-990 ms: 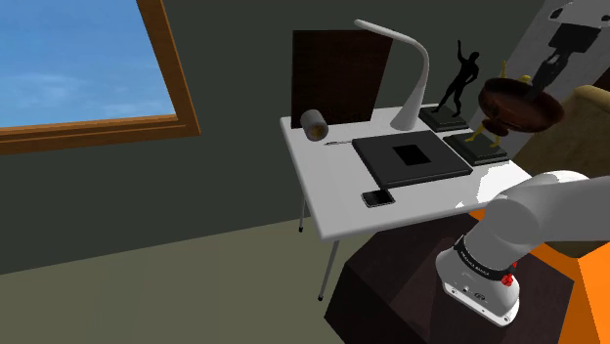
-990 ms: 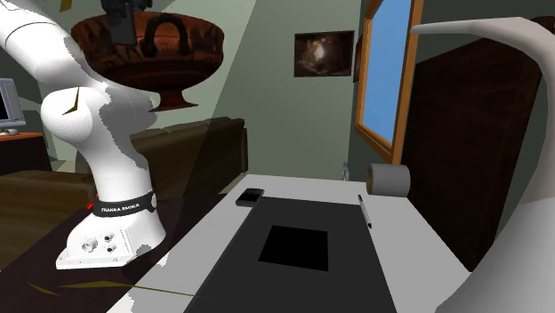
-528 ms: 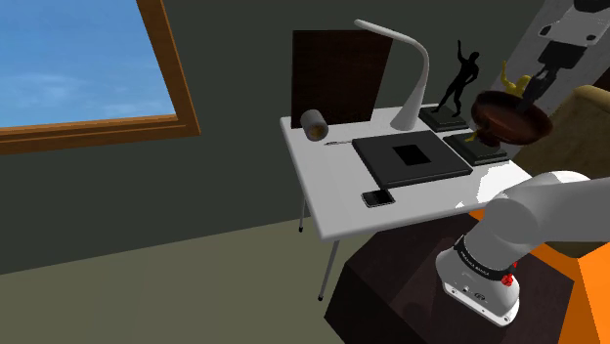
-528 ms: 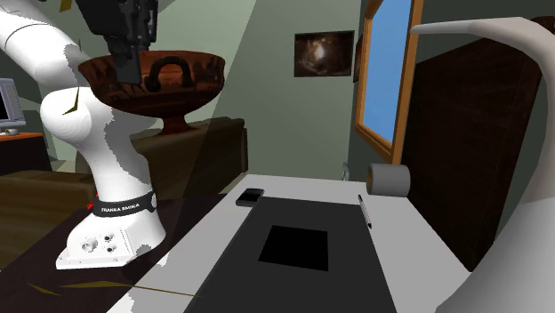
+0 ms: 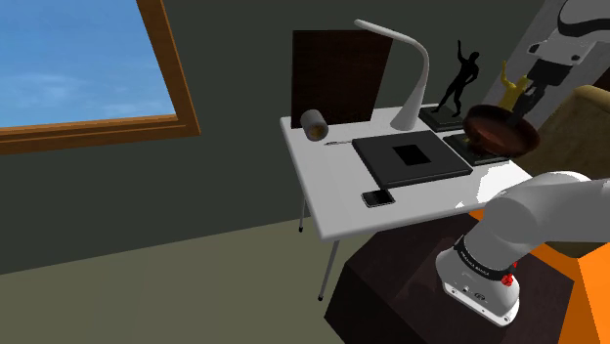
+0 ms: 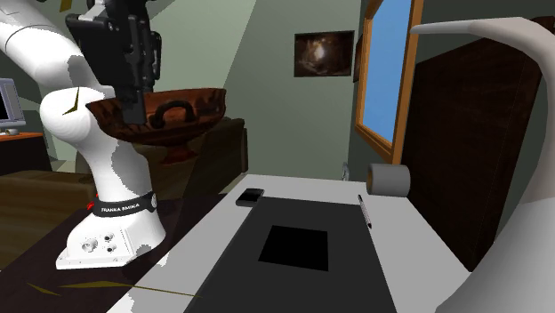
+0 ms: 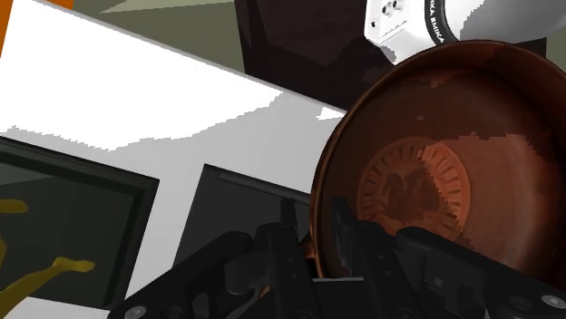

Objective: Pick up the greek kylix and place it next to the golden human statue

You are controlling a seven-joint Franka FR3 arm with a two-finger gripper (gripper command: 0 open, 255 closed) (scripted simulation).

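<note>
The kylix [image 5: 501,132] is a brown, shallow footed bowl with loop handles. It hangs just above the white table's [image 5: 327,181] right end in the shoulder view, in front of the golden human statue [image 5: 509,86] on its dark base. My gripper [image 5: 521,106] comes down from above and is shut on the bowl's rim. In the second exterior view the kylix [image 6: 169,116] hangs tilted from the gripper [image 6: 133,111]. In the wrist view the fingers [image 7: 288,249] clasp the rim of the kylix [image 7: 444,172], with yellow parts of the statue [image 7: 41,270] beside it.
A black human statue [image 5: 459,73], a white bent lamp [image 5: 409,73], a dark flat pad [image 5: 411,158], a phone [image 5: 377,198], a pen [image 5: 339,144] and a grey cylinder [image 5: 315,125] share the table. A dark board [image 5: 332,64] stands behind it. My arm's base [image 5: 479,279] sits nearby.
The gripper has come down with the kylix, from a little higher up to just over the table in front of the golden statue. The grip has not changed.
</note>
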